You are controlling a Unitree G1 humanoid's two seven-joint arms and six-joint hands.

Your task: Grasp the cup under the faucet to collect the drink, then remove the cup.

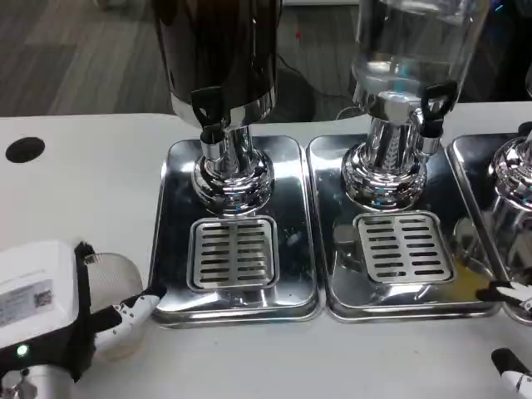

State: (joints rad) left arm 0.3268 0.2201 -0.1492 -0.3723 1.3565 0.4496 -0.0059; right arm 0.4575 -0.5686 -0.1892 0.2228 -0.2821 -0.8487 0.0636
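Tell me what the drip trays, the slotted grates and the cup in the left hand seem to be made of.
Drip trays: polished metal, likely stainless steel; they mirror the dispenser bases.
Slotted grates: also metal, brushed or duller, reflecting less than the trays.
Cup held by the left hand: looks like translucent, frosted plastic, pale and cloudy, though blur leaves this uncertain.

Head view: a single camera mounted high on the robot, looking forward and steeply down across the white table (83, 191). It sits close to the near edge, so the far edge crosses the upper part of the frame with grey floor beyond. Two drink dispensers (223, 58) are cut off at the top. The left robot hand (50, 312) enters at the near left corner, the right robot hand (511, 332) at the near right.
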